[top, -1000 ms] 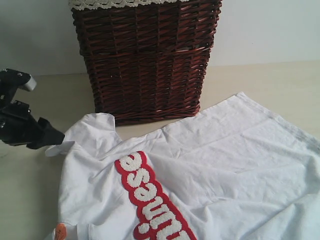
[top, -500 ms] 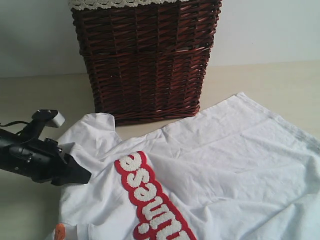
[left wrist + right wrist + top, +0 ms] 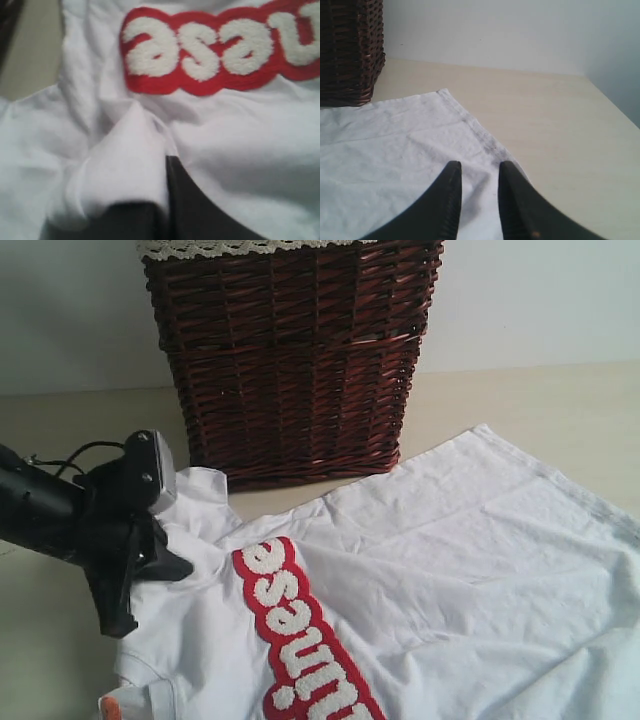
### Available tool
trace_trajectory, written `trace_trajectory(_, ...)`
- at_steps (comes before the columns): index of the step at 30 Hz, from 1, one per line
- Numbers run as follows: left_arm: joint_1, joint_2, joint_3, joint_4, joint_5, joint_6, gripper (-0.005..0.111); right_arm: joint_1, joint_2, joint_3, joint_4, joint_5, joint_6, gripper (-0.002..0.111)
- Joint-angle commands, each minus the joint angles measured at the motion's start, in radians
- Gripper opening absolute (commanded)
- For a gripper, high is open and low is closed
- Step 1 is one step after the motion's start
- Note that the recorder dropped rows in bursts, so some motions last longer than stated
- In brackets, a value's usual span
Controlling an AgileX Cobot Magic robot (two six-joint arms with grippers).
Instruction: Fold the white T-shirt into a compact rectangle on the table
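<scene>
One change: left gripper (image 3: 165, 562) swung in, clenched a pinch of white T-shirt (image 3: 450, 560); right gripper (image 3: 477, 200) jaws parted, empty. Fold likely starts.

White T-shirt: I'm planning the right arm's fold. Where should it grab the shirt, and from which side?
Best guess: near the hem corner, approached from the table side. That edge of the T-shirt lies flat and free, and the right claw stands open over it.

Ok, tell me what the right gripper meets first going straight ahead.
Likely the white T-shirt, its hem just ahead of the right gripper, then bare table to the wall; height over the cloth is unclear.
</scene>
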Motion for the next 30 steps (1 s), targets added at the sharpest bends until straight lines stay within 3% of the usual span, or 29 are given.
trace_trajectory(1, -0.08, 0.019, -0.006, 0.02, 0.019, 0.057, 0.026, -0.003, -0.007, 0.005, -0.008, -0.006, 0.0, 0.027)
trace_trajectory(4, -0.1, 0.036, -0.006, -0.002, 0.015, 0.035, 0.059, -0.003, -0.007, 0.005, -0.008, -0.006, 0.0, 0.027)
trace_trajectory(6, -0.1, 0.034, -0.006, -0.023, -0.022, -0.042, 0.073, -0.003, -0.007, 0.005, -0.008, -0.006, 0.0, 0.027)
trace_trajectory(11, -0.065, -0.029, -0.006, 0.037, -0.132, -0.311, 0.07, -0.003, -0.007, 0.005, -0.008, -0.006, 0.0, 0.027)
trace_trajectory(15, 0.032, -0.151, -0.006, 0.12, 0.051, -0.495, 0.066, -0.003, -0.007, 0.005, -0.008, -0.006, 0.0, 0.027)
trace_trajectory(19, 0.189, -0.221, -0.006, 0.111, 0.268, -0.516, 0.066, -0.003, -0.007, 0.005, -0.008, -0.006, 0.0, 0.027)
trace_trajectory(21, 0.252, -0.206, -0.006, 0.111, 0.264, -0.516, 0.066, -0.003, -0.007, 0.005, -0.008, -0.006, 0.0, 0.027)
trace_trajectory(24, 0.294, -0.144, -0.006, -0.015, 0.131, -0.407, 0.058, -0.003, -0.007, 0.005, -0.008, -0.006, 0.0, 0.027)
trace_trajectory(27, 0.286, -0.035, -0.03, -0.18, 0.107, -0.139, 0.031, -0.003, -0.007, 0.005, -0.008, -0.006, 0.0, 0.027)
trace_trajectory(30, 0.257, 0.072, -0.079, -0.308, 0.135, -0.023, 0.005, -0.003, -0.007, 0.005, -0.008, -0.006, 0.0, 0.027)
